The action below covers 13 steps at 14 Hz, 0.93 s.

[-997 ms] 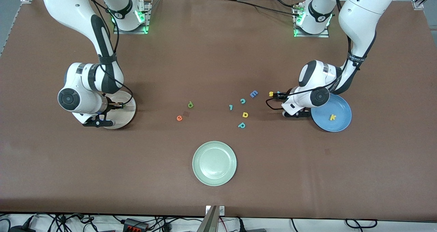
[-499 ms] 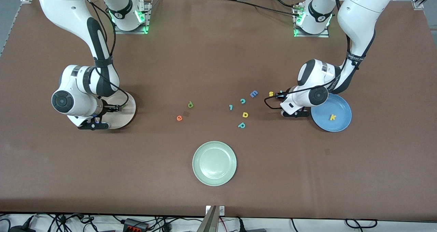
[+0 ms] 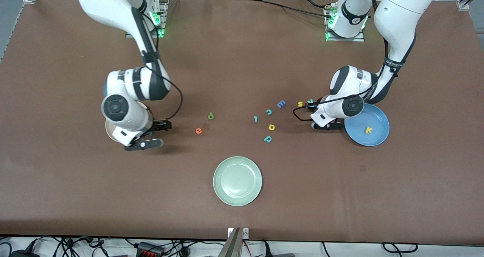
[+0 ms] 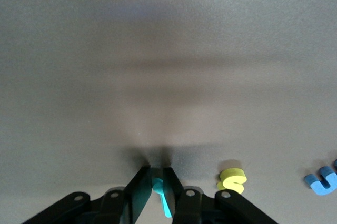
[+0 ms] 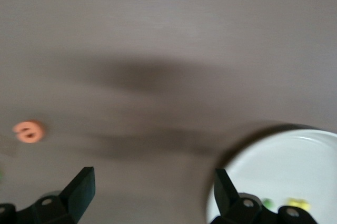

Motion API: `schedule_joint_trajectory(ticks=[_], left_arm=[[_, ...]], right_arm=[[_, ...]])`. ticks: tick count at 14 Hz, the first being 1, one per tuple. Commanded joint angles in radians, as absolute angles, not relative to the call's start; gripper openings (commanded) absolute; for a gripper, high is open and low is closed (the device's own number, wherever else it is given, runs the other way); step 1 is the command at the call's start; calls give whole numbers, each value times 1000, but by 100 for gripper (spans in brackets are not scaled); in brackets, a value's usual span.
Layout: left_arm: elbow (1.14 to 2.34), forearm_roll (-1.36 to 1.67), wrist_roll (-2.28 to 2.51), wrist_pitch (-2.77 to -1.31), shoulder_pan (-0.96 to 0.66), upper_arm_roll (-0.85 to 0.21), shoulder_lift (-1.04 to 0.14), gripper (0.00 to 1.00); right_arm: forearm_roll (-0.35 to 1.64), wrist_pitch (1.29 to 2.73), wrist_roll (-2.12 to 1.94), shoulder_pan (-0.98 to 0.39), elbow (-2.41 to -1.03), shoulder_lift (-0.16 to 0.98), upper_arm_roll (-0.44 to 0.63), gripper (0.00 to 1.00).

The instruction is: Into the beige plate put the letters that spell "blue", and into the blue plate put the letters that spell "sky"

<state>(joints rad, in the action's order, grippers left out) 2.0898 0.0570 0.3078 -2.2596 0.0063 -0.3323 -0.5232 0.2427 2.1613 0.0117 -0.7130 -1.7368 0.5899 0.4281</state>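
My left gripper (image 3: 311,105) is low at the table beside the blue plate (image 3: 378,136), shut on the teal y (image 4: 160,192). The yellow s (image 3: 300,104) lies right next to it, and the yellow k (image 3: 368,129) lies in the blue plate. My right gripper (image 3: 155,134) hangs open and holds nothing, between the beige plate (image 3: 108,131) and the orange e (image 3: 198,130). The arm's wrist covers most of that plate. The right wrist view shows the beige plate (image 5: 284,171) with a small green piece (image 5: 268,203) and a yellow piece (image 5: 297,203) in it. Green b (image 3: 211,116) and a yellow letter (image 3: 271,127) lie mid-table.
A blue m (image 3: 281,104), a teal c (image 3: 269,112), a teal l (image 3: 256,118) and a teal p (image 3: 267,138) lie among the letters mid-table. A pale green plate (image 3: 223,191) sits nearer to the front camera.
My right gripper has opened and swung from over the beige plate toward the orange e. My left gripper has shut on the teal y.
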Motion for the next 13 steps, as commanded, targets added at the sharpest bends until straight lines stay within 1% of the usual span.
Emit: schedule_joint_trajectory(ticks=[1,3,4,6,7,8,10,11,12,13], left_arm=[[2097,63,318,-2273,3,-334,-531,19],[2097,63,318,-2272,5,-333,-529,14],[2094,63,318,-2267,5,-334,-528,10],[2089,63,316,-2263,9,-333,-520,7],[2089,63,316,-2263,9,-334,-520,6],[2088,63,314,-2261,11,-334,-517,5],[2082,63,313,-2246,11,-333,-497,4],[2060,63,308,-2208,14,-328,-485,4],[2015,63,305,-2138,29,-328,-483,3],[1973,63,304,-2082,41,-328,-485,3]], right_arm=[[275,2152,60,-756,-1686,640,423,100],[268,2161,25,-765,-1661,664,407,100],[271,2167,17,-773,-1634,684,379,100],[270,2169,28,-775,-1606,710,344,99],[267,2172,20,-776,-1605,722,333,93],[265,2193,15,-779,-1605,735,331,91],[264,2253,14,-791,-1605,755,328,90],[258,2258,11,-799,-1605,761,328,88],[259,2261,3,-801,-1605,767,328,87],[258,2261,2,-802,-1605,773,328,82]])
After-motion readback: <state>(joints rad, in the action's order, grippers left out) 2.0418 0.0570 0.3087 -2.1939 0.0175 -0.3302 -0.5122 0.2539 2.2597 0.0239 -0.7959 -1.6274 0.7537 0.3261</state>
